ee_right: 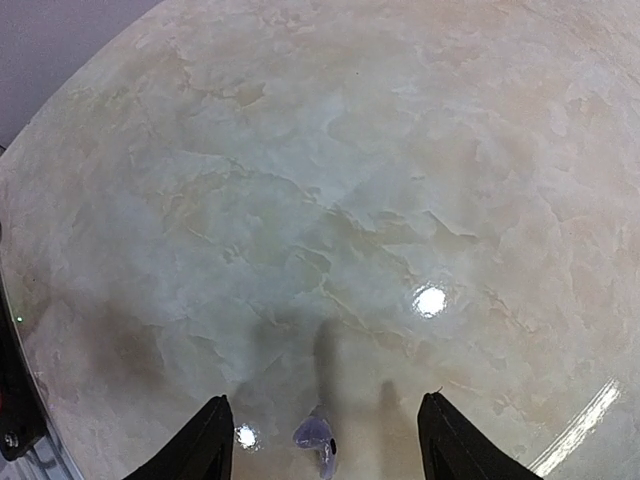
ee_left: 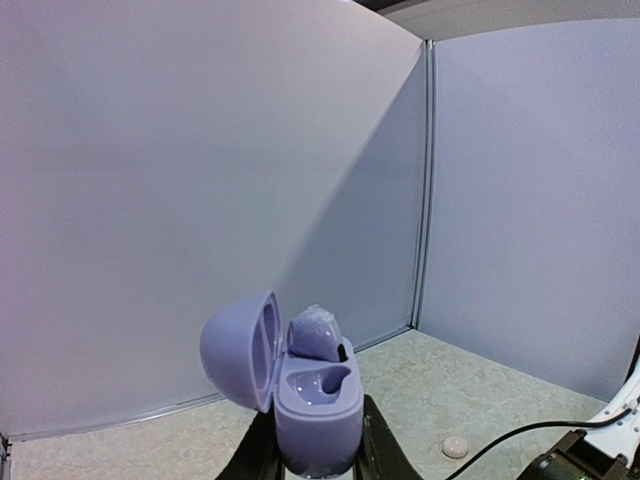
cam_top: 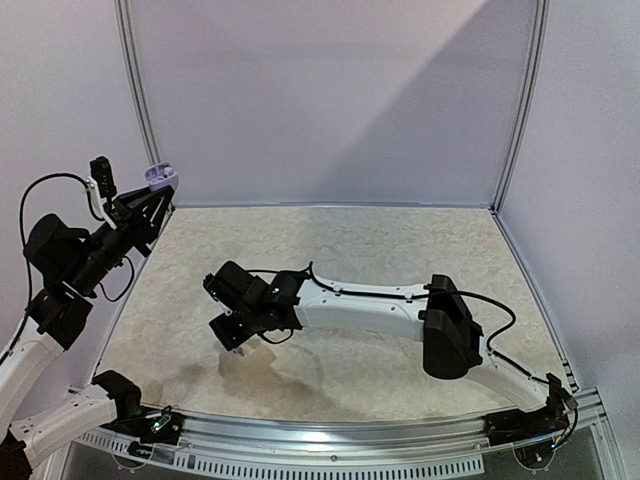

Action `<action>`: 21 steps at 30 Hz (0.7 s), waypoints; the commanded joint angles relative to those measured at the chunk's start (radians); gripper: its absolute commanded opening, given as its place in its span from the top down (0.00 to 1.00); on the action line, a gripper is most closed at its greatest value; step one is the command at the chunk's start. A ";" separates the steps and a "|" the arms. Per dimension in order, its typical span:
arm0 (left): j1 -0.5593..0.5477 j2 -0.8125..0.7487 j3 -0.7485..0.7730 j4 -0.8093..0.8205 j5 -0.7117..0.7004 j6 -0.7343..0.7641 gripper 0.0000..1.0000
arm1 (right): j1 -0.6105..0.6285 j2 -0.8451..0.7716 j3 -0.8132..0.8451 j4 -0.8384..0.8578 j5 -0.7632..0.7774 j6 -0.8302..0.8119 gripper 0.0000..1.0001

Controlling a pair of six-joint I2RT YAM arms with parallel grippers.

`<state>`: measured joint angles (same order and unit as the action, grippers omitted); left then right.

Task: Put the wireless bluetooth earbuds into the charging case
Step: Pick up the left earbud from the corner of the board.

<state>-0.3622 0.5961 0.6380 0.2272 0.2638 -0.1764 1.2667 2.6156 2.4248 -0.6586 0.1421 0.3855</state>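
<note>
Clamping the open lavender case (ee_left: 318, 410) aloft at the far left in the left gripper (ee_left: 320, 462), one earbud (ee_left: 315, 335) sitting inside, and straddling the other earbud (ee_right: 316, 438) on the near table (ee_right: 400, 150) with the open-fingered right gripper (ee_right: 325, 402); tiny, light, slippery, likely needing pinching across its bulb.

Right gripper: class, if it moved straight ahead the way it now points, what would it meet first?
Most likely the earbud, which lies on the table in the gap of the open right gripper. The gripper would probably touch the table on either side of it, though depth is unclear.
</note>
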 commanded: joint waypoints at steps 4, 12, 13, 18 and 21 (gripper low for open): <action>0.011 0.020 -0.024 0.028 0.021 -0.002 1.00 | 0.024 0.068 0.049 -0.036 -0.007 -0.022 0.35; 0.010 0.025 -0.026 0.023 0.020 -0.003 1.00 | 0.024 0.099 0.050 -0.062 0.013 -0.010 0.46; 0.011 0.027 -0.025 0.024 0.022 -0.003 1.00 | 0.025 0.101 0.050 -0.064 0.019 -0.012 0.46; 0.010 0.028 -0.024 0.023 0.022 -0.002 1.00 | 0.024 0.108 0.048 -0.075 0.019 -0.011 0.53; 0.011 0.030 -0.025 0.024 0.022 -0.006 1.00 | 0.025 0.112 0.048 -0.083 0.018 -0.012 0.58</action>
<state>-0.3614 0.6178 0.6231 0.2417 0.2798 -0.1768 1.2884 2.6972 2.4565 -0.7151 0.1482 0.3759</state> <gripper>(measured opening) 0.211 0.446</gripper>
